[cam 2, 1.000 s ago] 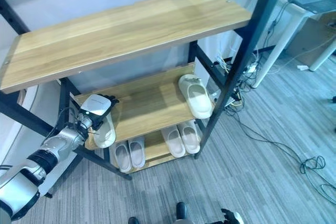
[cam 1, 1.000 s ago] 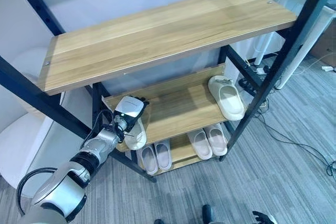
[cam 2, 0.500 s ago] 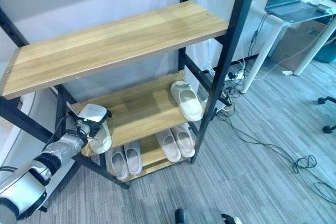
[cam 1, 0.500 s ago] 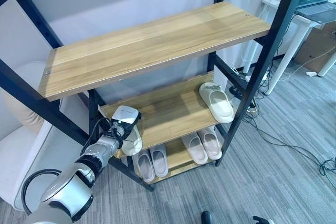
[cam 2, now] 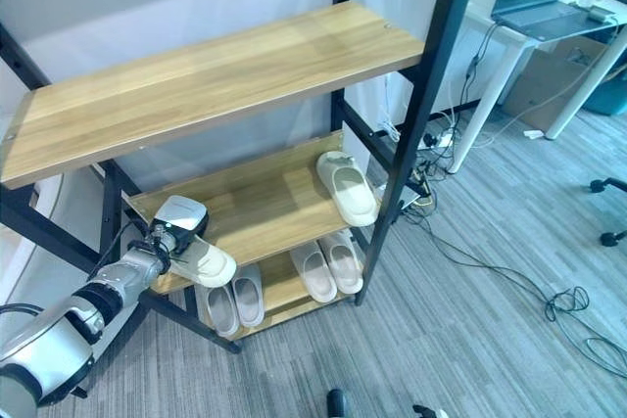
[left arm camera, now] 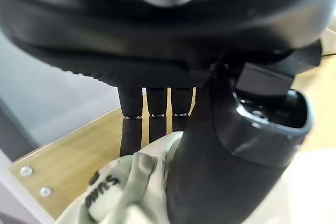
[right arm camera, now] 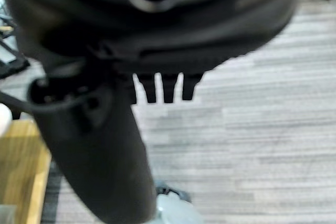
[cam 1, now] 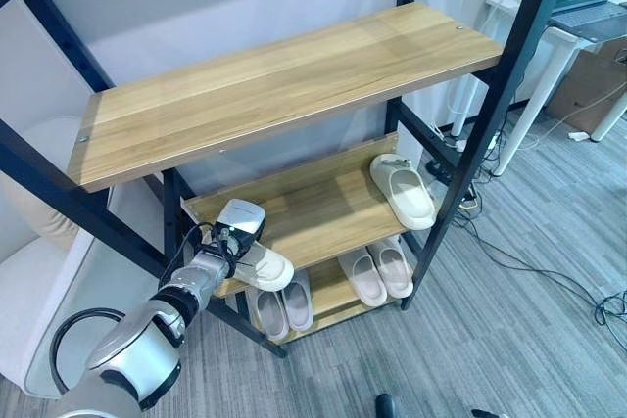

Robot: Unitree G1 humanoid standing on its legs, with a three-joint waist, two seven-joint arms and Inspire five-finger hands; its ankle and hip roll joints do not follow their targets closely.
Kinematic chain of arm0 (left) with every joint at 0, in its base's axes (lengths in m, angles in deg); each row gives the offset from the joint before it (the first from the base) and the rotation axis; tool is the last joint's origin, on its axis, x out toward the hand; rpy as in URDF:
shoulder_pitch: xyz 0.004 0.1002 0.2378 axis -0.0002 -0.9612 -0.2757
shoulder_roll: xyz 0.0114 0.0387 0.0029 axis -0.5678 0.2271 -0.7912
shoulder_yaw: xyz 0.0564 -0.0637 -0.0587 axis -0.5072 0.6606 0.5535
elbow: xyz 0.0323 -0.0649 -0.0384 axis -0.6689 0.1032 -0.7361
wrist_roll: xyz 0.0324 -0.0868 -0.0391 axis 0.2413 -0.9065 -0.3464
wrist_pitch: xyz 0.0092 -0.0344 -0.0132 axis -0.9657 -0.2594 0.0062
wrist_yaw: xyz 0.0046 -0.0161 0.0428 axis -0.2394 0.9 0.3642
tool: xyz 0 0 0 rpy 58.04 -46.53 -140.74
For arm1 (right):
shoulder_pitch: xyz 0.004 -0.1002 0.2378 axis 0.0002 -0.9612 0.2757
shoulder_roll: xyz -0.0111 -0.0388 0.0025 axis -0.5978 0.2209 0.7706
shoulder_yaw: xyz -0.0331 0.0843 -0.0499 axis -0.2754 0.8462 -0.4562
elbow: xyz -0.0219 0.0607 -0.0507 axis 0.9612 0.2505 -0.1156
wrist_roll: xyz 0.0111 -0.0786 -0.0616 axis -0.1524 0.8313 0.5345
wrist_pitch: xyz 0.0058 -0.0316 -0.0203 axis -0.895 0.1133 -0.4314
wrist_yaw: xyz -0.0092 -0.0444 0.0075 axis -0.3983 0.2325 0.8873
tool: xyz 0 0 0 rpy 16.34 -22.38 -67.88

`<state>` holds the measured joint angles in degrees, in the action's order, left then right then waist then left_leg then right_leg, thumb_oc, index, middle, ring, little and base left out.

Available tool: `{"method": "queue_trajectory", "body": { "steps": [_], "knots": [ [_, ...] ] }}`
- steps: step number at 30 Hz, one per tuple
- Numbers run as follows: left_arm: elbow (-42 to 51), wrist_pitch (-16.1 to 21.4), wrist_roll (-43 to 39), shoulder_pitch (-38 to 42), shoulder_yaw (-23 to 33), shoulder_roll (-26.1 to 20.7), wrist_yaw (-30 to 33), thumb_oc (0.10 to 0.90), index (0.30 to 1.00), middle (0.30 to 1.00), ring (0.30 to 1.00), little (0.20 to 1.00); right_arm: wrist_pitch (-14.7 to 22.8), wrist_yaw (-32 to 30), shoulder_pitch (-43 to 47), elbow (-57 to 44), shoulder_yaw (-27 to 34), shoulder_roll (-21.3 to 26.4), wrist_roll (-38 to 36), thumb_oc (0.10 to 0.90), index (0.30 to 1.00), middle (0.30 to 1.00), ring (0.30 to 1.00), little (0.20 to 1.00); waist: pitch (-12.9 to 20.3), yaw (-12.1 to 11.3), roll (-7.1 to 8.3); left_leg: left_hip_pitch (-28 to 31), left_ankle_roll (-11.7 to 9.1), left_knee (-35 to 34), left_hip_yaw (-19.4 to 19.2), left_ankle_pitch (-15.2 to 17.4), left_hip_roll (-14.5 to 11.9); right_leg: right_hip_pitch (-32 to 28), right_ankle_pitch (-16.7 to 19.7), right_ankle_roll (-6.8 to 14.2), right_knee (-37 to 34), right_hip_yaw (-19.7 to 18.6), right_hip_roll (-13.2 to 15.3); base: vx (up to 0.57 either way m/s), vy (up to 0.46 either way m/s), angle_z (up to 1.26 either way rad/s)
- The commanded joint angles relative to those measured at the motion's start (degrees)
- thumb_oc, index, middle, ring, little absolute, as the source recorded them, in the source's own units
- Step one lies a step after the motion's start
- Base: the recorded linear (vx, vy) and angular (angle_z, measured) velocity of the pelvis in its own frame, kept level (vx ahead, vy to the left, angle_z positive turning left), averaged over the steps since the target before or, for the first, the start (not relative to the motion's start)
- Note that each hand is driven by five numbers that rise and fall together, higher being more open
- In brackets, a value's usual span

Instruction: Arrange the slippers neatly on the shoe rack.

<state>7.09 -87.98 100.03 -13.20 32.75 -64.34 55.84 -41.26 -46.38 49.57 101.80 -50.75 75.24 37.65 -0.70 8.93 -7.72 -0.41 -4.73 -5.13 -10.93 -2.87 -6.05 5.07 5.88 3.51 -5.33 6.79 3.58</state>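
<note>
One cream slipper (cam 1: 261, 264) with a broad strap, lower left of frame, lying at the middle shelf's (cam 1: 323, 205) front edge, pinched by the left hand (cam 1: 231, 233); right hand (right arm camera: 105, 145) relaxed, empty.

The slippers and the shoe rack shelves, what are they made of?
The cream slipper in the left robot hand looks like soft moulded foam or rubber: matte, thick and rounded, no seams. The other slipper on the middle shelf looks the same. The shelves look like light wood, maybe laminate, with grain streaks and a slight sheen. The frame looks like black painted metal.
</note>
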Motion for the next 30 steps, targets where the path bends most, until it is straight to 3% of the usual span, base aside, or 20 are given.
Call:
{"method": "queue_trajectory", "body": {
  "steps": [1,12,19,30],
  "knots": [
    [0.99,3.05,2.37,8.01,-0.37,1.67,2.29,0.4,0.3,0.3,0.3,0.3,0.83,-1.54,1.92,1.98,-1.81,1.06,1.0,0.8,0.9,0.9,0.9,0.9,-0.99,1.53,3.58,0.92,-0.4,0.13,1.23,5.21,1.08,-2.24,-5.34,6.14,0.33,0.65,2.9,0.0,-0.027,-0.04],
    [20.45,4.07,6.13,14.69,1.69,-2.46,9.49,0.4,0.3,0.3,0.3,0.3,1.1,-2.15,2.47,2.32,-1.62,0.76,1.31,0.8,0.9,0.9,0.9,0.9,-1.9,1.91,2.89,-0.35,-0.45,0.13,0.91,4.7,0.81,-0.37,-4.96,6.27,0.33,0.09,2.82,-0.01,-0.023,-0.06],
    [21.64,2.73,7.26,16.58,2.97,-0.83,11.35,0.4,0.3,0.3,0.3,0.3,1.08,-2.64,2.71,3.22,-0.7,0.86,-0.02,0.8,0.9,0.9,0.9,0.9,-2.15,2.35,2.44,-0.54,-0.48,0.13,0.45,4.65,0.75,0.24,-4.94,6.07,0.33,-0.45,2.6,0.01,-0.017,-0.09],
    [18.13,2.17,8.28,23.34,-0.65,-1.89,12.86,0.4,0.3,0.3,0.3,0.3,1.2,-3.31,4.95,4.43,-0.96,1.09,-1.76,0.8,0.9,0.9,0.9,0.9,-3.44,3.48,2.2,-3.67,-0.87,0.13,-0.61,3.64,0.31,4.69,-3.42,6.12,0.33,-1.68,2.13,-0.01,-0.018,-0.03]
  ]
}}
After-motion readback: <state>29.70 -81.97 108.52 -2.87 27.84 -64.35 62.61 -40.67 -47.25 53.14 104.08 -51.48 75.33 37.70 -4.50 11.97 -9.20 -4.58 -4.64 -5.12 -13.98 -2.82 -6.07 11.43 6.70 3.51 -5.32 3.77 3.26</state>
